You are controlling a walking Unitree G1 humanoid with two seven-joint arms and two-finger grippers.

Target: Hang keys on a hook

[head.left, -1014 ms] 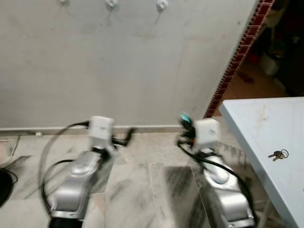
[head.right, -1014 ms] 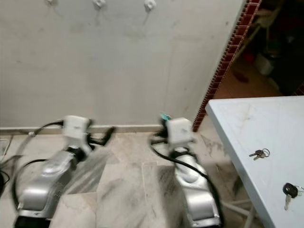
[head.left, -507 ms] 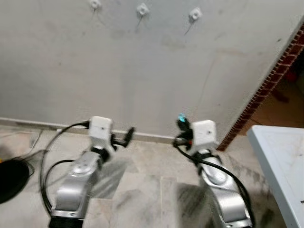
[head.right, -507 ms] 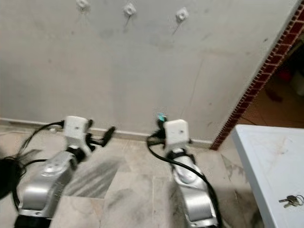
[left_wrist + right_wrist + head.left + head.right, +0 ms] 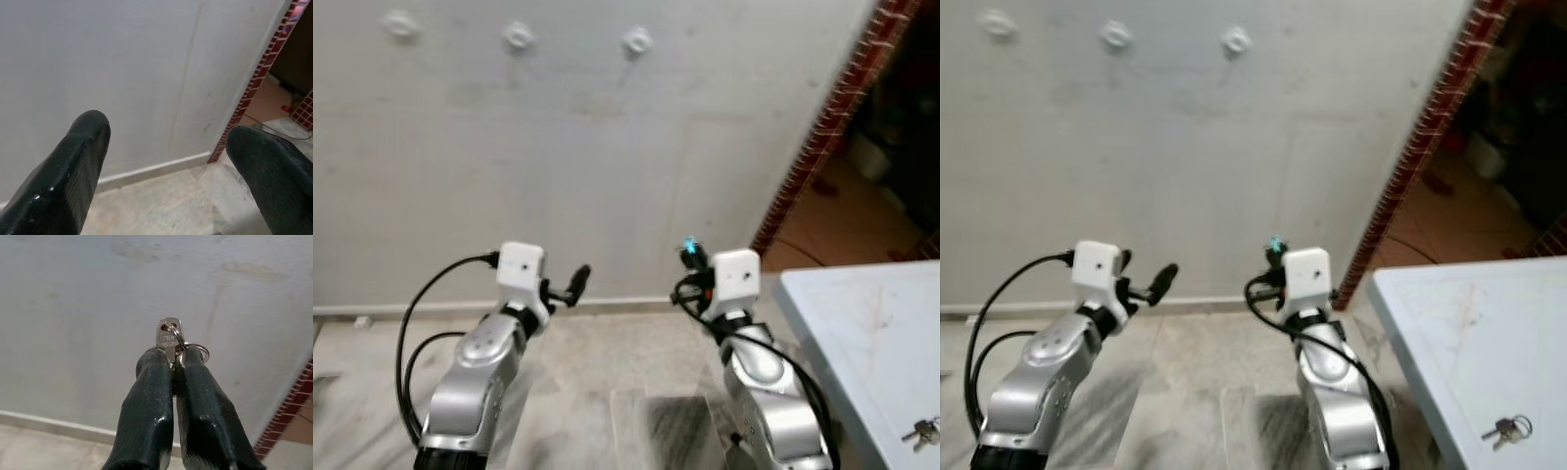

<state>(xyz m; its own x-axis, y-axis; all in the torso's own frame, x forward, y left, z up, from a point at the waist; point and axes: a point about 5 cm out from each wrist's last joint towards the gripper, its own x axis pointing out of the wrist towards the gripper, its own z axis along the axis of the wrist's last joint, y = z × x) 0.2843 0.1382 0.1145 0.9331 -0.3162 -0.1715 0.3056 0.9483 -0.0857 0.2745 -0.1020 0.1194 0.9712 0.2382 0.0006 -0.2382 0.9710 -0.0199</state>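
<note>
Right pincer (image 5: 172, 363): our two black fingers are pressed together on the keys (image 5: 170, 337). A silver key head and its ring stand up past the fingertips, in front of the grey wall (image 5: 558, 147).
Left pincer (image 5: 166, 147): our fingers are spread wide with nothing between them. They point at the foot of the wall and the skirting.
Arm posture: in the head views both forearms are raised before us, well below the hooks.
Hooks (image 5: 637, 41): three white hooks sit in a row high on the wall. The right-hand one is the hook most nearly above our right arm.
Change: over the last second the whole head view has shifted, so the camera moved, not the fixtures. The hooks lie lower in the picture than a second ago, and the table (image 5: 1469, 333) edge is still at our right.
Table: a second bunch of keys (image 5: 1505, 428) lies on it, apart from our load.
Meaning: we judge the approach incomplete. The held ring must be lifted well up to reach a hook.
</note>
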